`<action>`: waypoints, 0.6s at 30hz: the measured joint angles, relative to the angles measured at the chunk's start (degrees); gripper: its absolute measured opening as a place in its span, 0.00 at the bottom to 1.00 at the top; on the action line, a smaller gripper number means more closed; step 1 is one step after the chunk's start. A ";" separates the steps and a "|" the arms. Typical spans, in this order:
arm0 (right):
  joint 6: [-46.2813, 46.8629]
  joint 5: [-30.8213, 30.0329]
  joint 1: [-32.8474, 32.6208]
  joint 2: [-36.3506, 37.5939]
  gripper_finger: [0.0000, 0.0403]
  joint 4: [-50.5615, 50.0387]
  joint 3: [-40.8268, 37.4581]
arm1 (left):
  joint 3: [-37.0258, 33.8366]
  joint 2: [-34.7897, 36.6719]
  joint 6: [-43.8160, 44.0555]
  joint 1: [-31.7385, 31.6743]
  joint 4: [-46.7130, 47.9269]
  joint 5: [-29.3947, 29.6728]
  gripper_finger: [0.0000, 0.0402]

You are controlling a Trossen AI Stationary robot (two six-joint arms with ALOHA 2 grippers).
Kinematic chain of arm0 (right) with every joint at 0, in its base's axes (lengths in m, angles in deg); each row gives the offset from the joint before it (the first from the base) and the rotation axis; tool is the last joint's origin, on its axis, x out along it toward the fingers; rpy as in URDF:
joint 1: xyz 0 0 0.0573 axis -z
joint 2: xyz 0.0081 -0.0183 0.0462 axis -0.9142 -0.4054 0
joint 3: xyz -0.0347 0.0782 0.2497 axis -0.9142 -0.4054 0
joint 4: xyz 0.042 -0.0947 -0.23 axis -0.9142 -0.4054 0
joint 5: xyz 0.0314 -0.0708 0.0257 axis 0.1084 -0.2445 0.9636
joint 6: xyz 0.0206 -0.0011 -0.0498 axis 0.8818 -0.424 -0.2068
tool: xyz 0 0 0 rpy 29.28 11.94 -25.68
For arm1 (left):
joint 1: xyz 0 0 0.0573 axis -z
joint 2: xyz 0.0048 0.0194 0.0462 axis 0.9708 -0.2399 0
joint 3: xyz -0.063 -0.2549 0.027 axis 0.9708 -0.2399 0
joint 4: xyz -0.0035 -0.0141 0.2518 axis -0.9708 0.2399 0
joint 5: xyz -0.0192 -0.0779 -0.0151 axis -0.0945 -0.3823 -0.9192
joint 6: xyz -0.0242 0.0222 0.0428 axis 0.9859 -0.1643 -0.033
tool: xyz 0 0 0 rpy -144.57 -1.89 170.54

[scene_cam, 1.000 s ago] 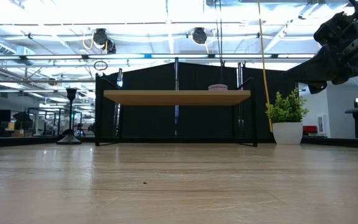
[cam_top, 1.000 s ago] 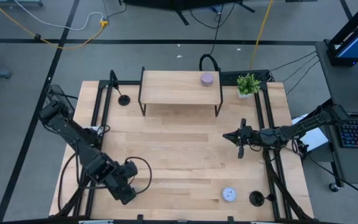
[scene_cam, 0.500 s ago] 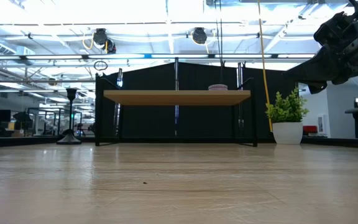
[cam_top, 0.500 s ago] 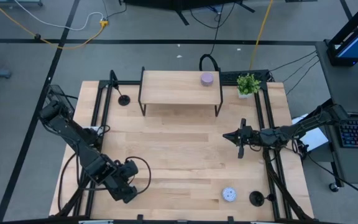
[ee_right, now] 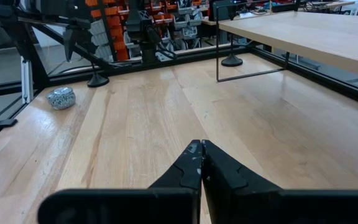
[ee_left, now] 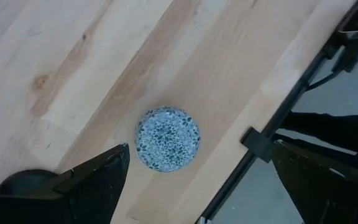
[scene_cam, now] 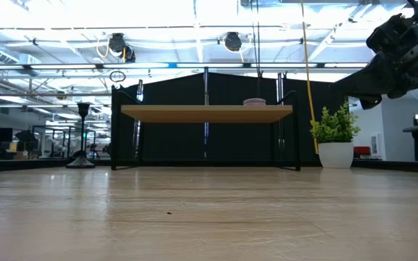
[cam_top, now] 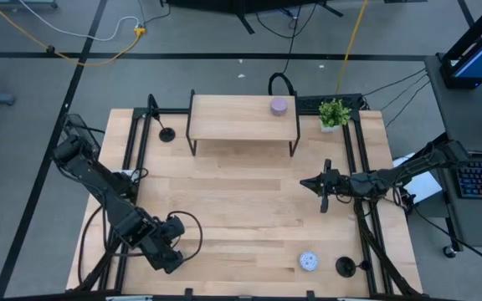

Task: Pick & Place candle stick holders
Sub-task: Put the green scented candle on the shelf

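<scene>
Fingers of the right gripper (ee_right: 201, 144) are pressed together with nothing between them. It hangs above the right-middle of the table (cam_top: 241, 209), pointing left. The left gripper (ee_left: 201, 148) waits over the near left part of the table, its fingers spread wide and empty.

Neither arm has a load, so I judge the step in hand to be the approach to a pick, with no grasp begun.

One candle holder (cam_top: 346, 267) stands upright in the near right corner, just beside a speckled puck (cam_top: 308, 261) and close to the right rail. Another candle holder (cam_top: 166, 134) stands at the far left, near the left leg of the shelf (cam_top: 241, 117). A third stands under the left arm. A lavender puck (cam_top: 279, 105) sits on the shelf, and a potted plant (cam_top: 334, 113) stands to the shelf's right.

For the right arm the near-right holder looks the handier choice. The move would call for parting the fingers, swinging toward the near edge, and closing on the thin stem from the side. It should stay off the speckled puck and the rail. The slim stem leaves little room for error, and a nudge could tip it. Where it should be set down I cannot tell.
</scene>
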 joint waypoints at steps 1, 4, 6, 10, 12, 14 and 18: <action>0.00 0.00 0.00 0.00 0.00 -0.02 0.00 | -0.40 0.00 0.42 0.00 0.02 -0.04 1.00; 0.00 0.00 0.00 0.00 0.00 -0.04 0.00 | -1.99 -0.01 3.26 0.00 0.03 -0.77 0.99; 0.00 0.00 0.00 0.02 0.00 -0.04 0.00 | -2.98 0.00 5.18 0.00 -0.01 -2.05 0.99; 0.00 -0.02 0.00 0.02 0.00 -0.04 0.00 | -4.35 -0.02 7.98 -0.04 -0.45 -3.13 0.99; -0.02 -0.02 0.00 0.02 0.00 -0.09 0.00 | -4.78 -0.02 9.07 -0.04 -0.71 -3.14 0.99; 0.00 -0.02 0.00 0.02 0.00 -0.09 0.00 | -5.15 -0.02 9.88 -0.04 -1.08 -3.14 0.99; 0.00 -0.02 0.00 0.02 0.00 -0.43 0.00 | -6.59 -0.02 11.41 0.00 -4.10 -3.14 0.99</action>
